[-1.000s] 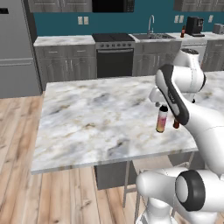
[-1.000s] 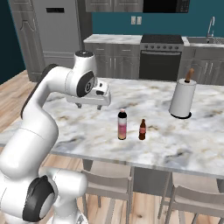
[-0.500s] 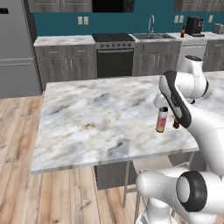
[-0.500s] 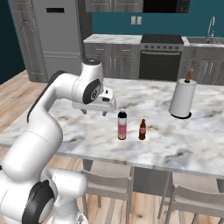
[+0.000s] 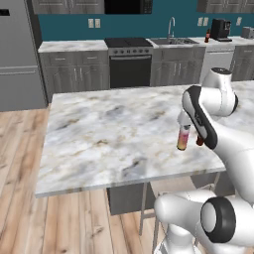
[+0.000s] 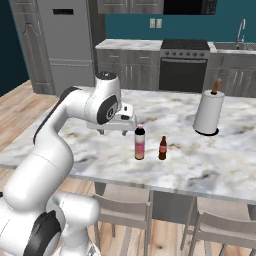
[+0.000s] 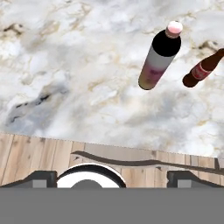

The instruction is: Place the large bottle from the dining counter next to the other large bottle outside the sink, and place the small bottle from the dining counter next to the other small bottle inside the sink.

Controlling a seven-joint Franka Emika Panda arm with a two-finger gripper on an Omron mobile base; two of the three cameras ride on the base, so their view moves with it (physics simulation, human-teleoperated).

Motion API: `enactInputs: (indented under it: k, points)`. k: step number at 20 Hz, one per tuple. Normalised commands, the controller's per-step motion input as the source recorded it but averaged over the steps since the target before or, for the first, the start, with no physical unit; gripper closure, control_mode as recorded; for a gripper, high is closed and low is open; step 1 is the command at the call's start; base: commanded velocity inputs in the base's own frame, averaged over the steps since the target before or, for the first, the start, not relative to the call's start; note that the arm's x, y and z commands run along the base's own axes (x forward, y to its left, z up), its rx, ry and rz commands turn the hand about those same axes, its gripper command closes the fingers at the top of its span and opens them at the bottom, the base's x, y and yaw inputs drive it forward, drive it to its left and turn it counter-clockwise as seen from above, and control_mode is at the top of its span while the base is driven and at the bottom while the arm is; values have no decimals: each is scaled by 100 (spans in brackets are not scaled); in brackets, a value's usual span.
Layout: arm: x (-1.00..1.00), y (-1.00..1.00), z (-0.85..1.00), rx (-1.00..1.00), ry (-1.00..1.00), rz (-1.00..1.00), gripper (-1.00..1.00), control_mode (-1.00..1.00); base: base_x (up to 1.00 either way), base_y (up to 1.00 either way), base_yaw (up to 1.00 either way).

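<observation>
I have the gripper (image 6: 116, 131) hanging over the marble dining counter (image 6: 190, 155), its fingers spread wide apart with nothing between them. In the right base view the large bottle (image 6: 140, 143) stands upright just beside the gripper, on the side away from the arm's elbow, its pale cap level with the hand. I cannot tell whether hand and bottle touch; they look a hair apart.

The small bottle (image 6: 162, 148), brown with a red label, stands upright just past the large one, farther from the gripper, the two bottles near each other but not touching.

From the hand view I look down on both: the large bottle (image 7: 159, 55) sits ahead of the fingers and off to one side of their line, with the small bottle (image 7: 204, 68) beyond it toward the frame's edge. Neither lies between the finger tips.

In the left base view the arm's forearm crosses in front, and I see the large bottle (image 5: 183, 138) below the hand, with the small bottle (image 5: 199, 141) mostly hidden behind the arm.

A paper towel roll (image 6: 208, 112) stands on the counter well beyond both bottles from the gripper.
</observation>
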Motion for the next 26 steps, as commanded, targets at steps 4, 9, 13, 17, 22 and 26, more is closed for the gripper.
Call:
enactInputs:
  k: [4,9,13,17,22,26]
  points:
    - [0,-12,0,-12,-7,0,-100,-100,0,0,0]
    - [0,-7,0,-13,-8,0,-100,-100,0,0,0]
    - [0,-7,-4,-6,-7,0,-100,-100,0,0,0]
    - [2,-6,-12,0,-3,0,-100,-100,0,0,0]
    - [8,-4,-15,0,0,0,-100,-100,0,0,0]
    - [14,-6,-16,4,0,0,-100,-100,0,0,0]
